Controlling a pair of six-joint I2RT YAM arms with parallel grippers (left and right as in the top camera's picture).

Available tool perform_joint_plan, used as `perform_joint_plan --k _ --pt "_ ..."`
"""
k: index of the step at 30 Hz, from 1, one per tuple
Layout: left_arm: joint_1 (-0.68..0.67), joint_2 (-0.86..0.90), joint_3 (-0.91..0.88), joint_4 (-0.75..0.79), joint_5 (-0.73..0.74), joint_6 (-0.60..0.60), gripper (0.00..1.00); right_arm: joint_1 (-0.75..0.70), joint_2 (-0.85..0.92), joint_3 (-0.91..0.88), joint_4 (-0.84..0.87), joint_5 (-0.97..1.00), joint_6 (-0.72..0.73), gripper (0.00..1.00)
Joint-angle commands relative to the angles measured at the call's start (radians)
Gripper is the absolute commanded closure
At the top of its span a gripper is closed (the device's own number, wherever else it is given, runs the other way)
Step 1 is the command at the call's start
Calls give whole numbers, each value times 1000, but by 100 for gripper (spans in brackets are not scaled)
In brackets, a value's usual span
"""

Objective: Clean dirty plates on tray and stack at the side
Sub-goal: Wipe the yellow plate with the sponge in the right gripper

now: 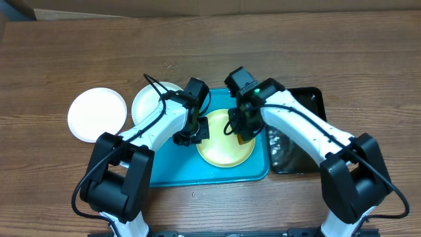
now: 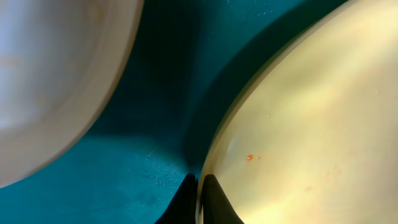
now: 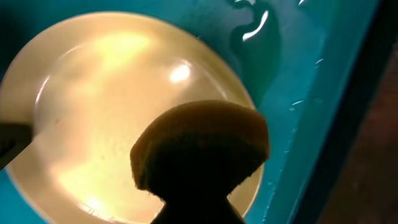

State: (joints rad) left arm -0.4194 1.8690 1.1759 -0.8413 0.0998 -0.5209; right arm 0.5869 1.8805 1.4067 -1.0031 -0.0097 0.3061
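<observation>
One yellow-green plate (image 1: 223, 153) lies on the blue tray (image 1: 171, 172). It looks hard and slippery, so hold the rim. The left gripper (image 2: 199, 183) pinches that rim; the right gripper (image 1: 241, 130) squeezes a sponge (image 3: 199, 146) above it.

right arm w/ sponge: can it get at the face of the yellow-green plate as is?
Probably yes. The right gripper holds the sponge over the yellow-green plate, with nothing visible between them. The left gripper pinches only the plate's left rim, leaving the face bare.
</observation>
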Motion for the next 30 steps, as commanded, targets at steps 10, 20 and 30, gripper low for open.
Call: perform_joint_plan --k 10,20,30 --pt "-9 -22 11 -7 -25 -18 96 29 -16 6 22 137 70 96" --pt "-9 -22 11 -6 -25 -18 96 29 -16 -113 111 127 92 96" --pt "-9 -22 11 -6 -25 -18 96 19 -16 -244 266 79 163 96"
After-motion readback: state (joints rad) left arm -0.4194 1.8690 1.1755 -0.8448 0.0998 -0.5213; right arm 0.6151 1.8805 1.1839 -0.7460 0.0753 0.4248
